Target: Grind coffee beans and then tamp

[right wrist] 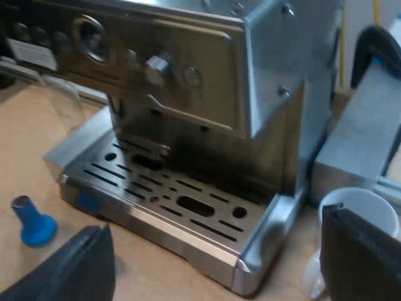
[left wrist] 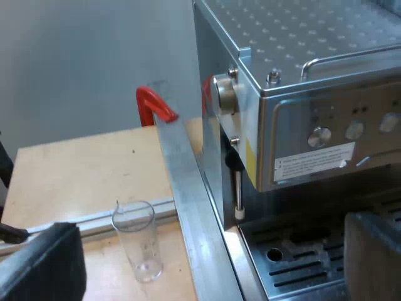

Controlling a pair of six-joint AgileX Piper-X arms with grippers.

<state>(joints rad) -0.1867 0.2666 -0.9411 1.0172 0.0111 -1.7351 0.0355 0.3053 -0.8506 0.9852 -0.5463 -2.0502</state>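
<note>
Espresso machine (right wrist: pixel 188 94) faces the right jaws, spread wide near the mug (right wrist: pixel 360 204); left jaws spread beside the measuring glass (left wrist: pixel 139 241).

The steel espresso machine (right wrist: pixel 188 81) stands on the desk (right wrist: pixel 25 169), knobs and round buttons across its front, its slotted drip tray (right wrist: pixel 169 207) bare. 1 blue tamper (right wrist: pixel 31 222) stands upright on its flared end, near the tray's front corner but apart.

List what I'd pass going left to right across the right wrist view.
Small blue tamper with a metal top → stainless steel espresso machine with a slotted drip tray → white ceramic mug.
</note>
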